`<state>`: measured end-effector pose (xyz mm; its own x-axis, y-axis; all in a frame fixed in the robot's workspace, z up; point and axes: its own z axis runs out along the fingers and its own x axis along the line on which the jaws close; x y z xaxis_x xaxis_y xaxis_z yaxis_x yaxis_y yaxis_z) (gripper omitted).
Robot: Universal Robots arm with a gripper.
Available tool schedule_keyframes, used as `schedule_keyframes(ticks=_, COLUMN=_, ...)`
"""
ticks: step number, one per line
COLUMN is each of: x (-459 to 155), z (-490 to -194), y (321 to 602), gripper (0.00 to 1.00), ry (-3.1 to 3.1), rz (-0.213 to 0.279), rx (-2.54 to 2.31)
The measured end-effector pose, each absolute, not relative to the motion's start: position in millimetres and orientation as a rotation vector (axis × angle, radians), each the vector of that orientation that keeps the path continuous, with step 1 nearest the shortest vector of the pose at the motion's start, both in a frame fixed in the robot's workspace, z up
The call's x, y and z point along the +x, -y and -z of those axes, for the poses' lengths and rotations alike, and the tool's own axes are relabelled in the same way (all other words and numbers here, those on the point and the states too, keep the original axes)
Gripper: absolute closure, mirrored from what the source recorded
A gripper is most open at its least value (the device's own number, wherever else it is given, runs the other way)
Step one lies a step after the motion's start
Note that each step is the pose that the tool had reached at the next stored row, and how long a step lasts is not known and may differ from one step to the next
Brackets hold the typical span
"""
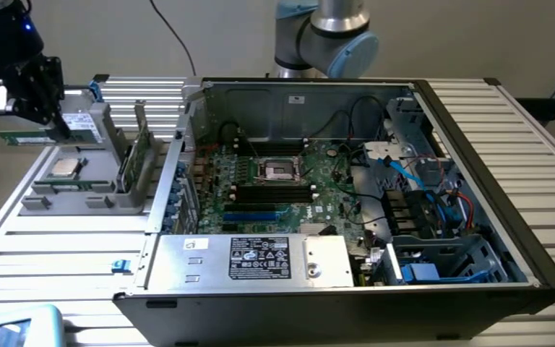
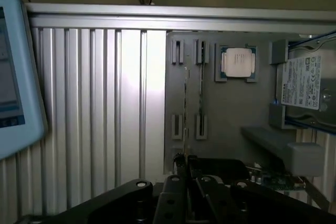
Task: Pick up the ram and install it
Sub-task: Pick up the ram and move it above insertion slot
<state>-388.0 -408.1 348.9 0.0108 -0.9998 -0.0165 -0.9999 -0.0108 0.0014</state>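
Note:
My black gripper (image 1: 56, 129) hangs at the exterior view's far left, above the grey parts holder (image 1: 41, 202). It is shut on the ram (image 1: 22, 137), a narrow green stick lying level that juts out toward the exterior view's left. In the wrist view the closed fingertips (image 2: 185, 163) sit over the holder (image 2: 231, 114), and the ram (image 2: 281, 183) shows edge-on as a thin strip running up from them. The open computer case (image 1: 470, 137) holds the motherboard (image 1: 340, 181), with black slots (image 1: 272, 192) below the processor socket (image 1: 280, 169).
The holder also carries a silver processor chip (image 1: 63, 168) (image 2: 238, 62), upright cards (image 1: 138, 155) and a labelled drive (image 2: 304, 85). A light blue device (image 1: 8, 325) (image 2: 13, 77) lies on the ribbed aluminium table (image 1: 56, 246). Cables and a drive cage fill the case's right side.

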Motion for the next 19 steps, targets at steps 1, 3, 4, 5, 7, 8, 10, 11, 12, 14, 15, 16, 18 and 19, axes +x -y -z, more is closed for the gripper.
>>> schedule_keyframes(ticks=1, x=-387.4, z=-350.6, y=408.1, gripper=0.87, ry=-2.201, rz=-0.019, rx=-2.226)
schedule_keyframes(ticks=3, x=-385.6, z=-352.8, y=408.1, gripper=0.87, ry=-2.200, rz=-0.017, rx=-2.225)
schedule_keyframes(ticks=4, x=-383.4, z=-353.5, y=408.1, gripper=0.87, ry=-2.200, rz=-0.017, rx=-2.225)
schedule_keyframes(ticks=5, x=-381.0, z=-354.2, y=408.1, gripper=0.87, ry=-2.200, rz=-0.017, rx=-2.225)
schedule_keyframes(ticks=7, x=-376.1, z=-355.9, y=408.1, gripper=0.87, ry=-2.200, rz=-0.017, rx=-2.225)
schedule_keyframes(ticks=8, x=-373.5, z=-356.9, y=408.1, gripper=0.87, ry=-2.200, rz=-0.017, rx=-2.225)
schedule_keyframes(ticks=10, x=-368.7, z=-359.2, y=408.1, gripper=0.87, ry=-2.200, rz=-0.017, rx=-2.225)
schedule_keyframes(ticks=11, x=-366.6, z=-360.5, y=408.1, gripper=0.87, ry=-2.199, rz=-0.018, rx=-2.225)
schedule_keyframes(ticks=12, x=-364.5, z=-361.9, y=408.2, gripper=0.87, ry=-2.199, rz=-0.019, rx=-2.224)
schedule_keyframes(ticks=14, x=-359.2, z=-366.8, y=408.2, gripper=0.87, ry=-2.199, rz=-0.019, rx=-2.224)
schedule_keyframes(ticks=15, x=-357.3, z=-369.2, y=408.2, gripper=0.87, ry=-2.199, rz=-0.020, rx=-2.224)
schedule_keyframes(ticks=16, x=-356.2, z=-371.1, y=408.2, gripper=0.87, ry=-2.198, rz=-0.020, rx=-2.224)
schedule_keyframes(ticks=18, x=-354.9, z=-374.8, y=408.2, gripper=0.87, ry=-2.196, rz=-0.020, rx=-2.225)
schedule_keyframes(ticks=19, x=-354.1, z=-375.9, y=408.3, gripper=0.87, ry=-2.195, rz=-0.020, rx=-2.225)
